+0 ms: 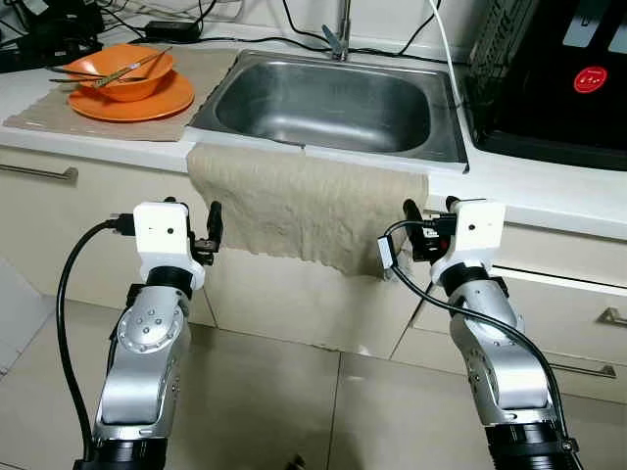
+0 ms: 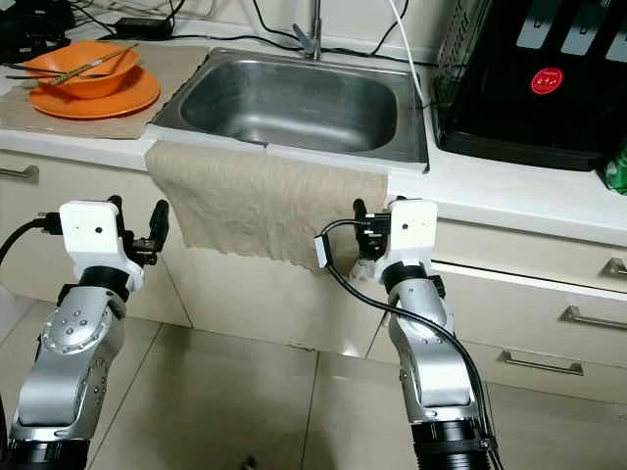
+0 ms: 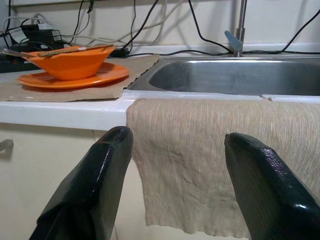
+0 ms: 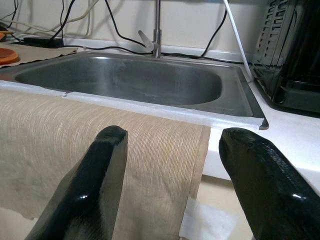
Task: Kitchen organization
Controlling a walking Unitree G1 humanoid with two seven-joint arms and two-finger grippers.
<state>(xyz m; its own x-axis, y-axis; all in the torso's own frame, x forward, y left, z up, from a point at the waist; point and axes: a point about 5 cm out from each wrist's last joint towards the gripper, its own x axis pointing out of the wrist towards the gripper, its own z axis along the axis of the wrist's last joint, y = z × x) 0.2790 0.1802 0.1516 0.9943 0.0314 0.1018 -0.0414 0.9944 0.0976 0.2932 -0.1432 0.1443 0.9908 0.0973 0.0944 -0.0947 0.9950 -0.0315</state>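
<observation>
A beige cloth (image 1: 304,211) hangs over the front edge of the steel sink (image 1: 328,103) and down the cabinet face. An orange bowl (image 1: 122,70) holding chopsticks sits on an orange plate (image 1: 132,101) on a beige mat, left of the sink. My left gripper (image 3: 175,185) is open, held low in front of the cloth's left edge and apart from it. My right gripper (image 4: 175,182) is open too, just before the cloth's right edge, nothing between its fingers.
A black oven-like appliance (image 1: 549,73) stands on the white counter right of the sink. Cables and a power strip (image 1: 171,27) run along the back wall. Cabinet drawers with metal handles (image 1: 588,370) are below. A tap (image 1: 338,39) rises behind the sink.
</observation>
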